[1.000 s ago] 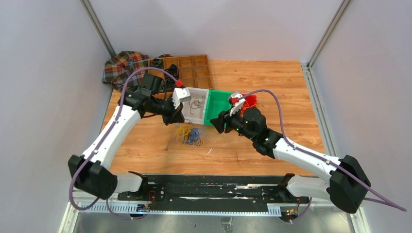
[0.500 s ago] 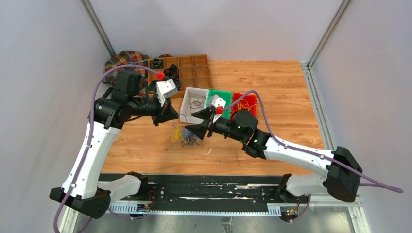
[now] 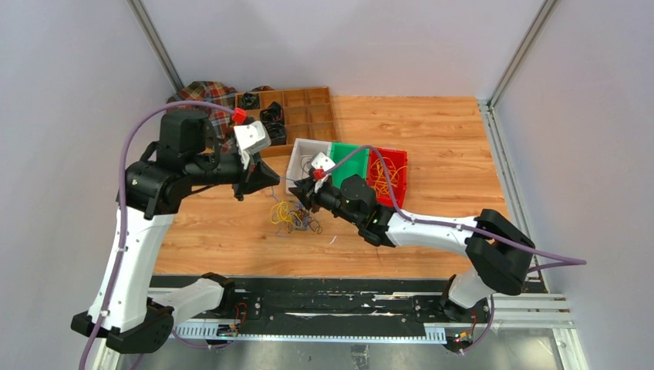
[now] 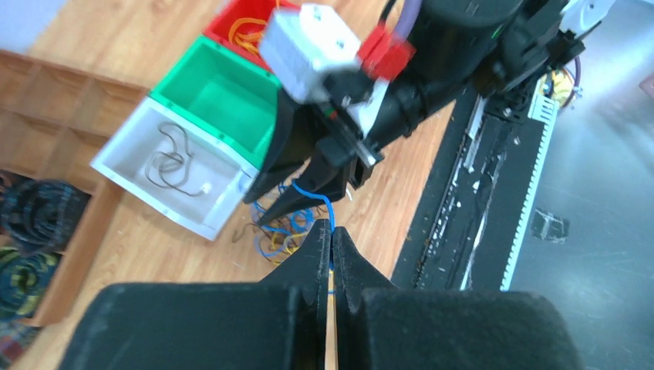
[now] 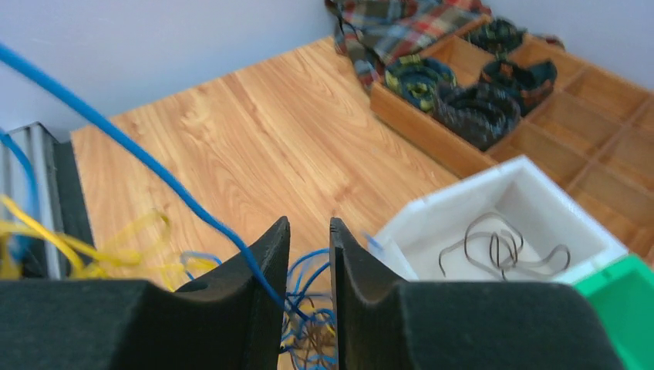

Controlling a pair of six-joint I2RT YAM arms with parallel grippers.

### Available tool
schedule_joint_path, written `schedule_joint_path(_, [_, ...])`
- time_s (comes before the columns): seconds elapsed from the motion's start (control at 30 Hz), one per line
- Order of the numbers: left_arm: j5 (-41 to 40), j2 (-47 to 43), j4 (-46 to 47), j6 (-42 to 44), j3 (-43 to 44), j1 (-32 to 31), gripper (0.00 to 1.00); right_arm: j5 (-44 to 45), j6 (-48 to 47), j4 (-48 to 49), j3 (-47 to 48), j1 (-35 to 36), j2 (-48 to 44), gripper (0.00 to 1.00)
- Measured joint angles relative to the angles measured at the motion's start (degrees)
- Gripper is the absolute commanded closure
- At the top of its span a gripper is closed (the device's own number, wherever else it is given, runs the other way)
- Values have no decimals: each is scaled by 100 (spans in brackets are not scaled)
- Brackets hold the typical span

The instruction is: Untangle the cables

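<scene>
Yellow and blue, looping loosely: lying as a tangle of cables [image 3: 295,217] on the wooden table [image 3: 432,131], just in front of the white bin [image 3: 302,150]. Running out of that tangle as one taut blue cable [image 5: 146,163], slanting up toward the left. Pinching that blue cable in the left gripper [image 4: 330,235], fingers pressed together, raised above the table left of the tangle. Hovering well above the tangle's far edge with the right gripper [image 5: 308,227], fingers standing slightly apart; taking the blue cable into the narrow gap, not clamping it. Holding one black cable [image 4: 176,158] in the white bin. Adjoining on the right: green bin [image 4: 231,100], then red bin [image 3: 404,153] containing yellow cables [image 3: 388,176]. Standing beyond, toward the far edge: wooden compartment tray [image 3: 308,116] carrying dark coiled bundles [image 3: 271,116], plaid cloth [image 3: 202,91] bunching beside it at the far left corner.
</scene>
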Motion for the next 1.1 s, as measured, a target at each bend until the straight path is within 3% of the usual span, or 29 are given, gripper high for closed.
schedule_joint_path(0.33, [-382, 142, -44, 385, 1744, -7, 100, 986, 575, 920, -1309, 9, 529, 68])
schedule_joint_path(0.67, [-802, 546, 63, 645, 2776, -22, 100, 1252, 1067, 1338, -1773, 9, 629, 65])
schedule_joint_path(0.93, [-1333, 584, 1102, 542, 2975, -22, 99, 1248, 1128, 1351, -1801, 9, 444, 76])
schedule_joint_path(1.1, [-1770, 321, 2205, 498, 2876, -24, 100, 1250, 1169, 1357, -1805, 9, 407, 78])
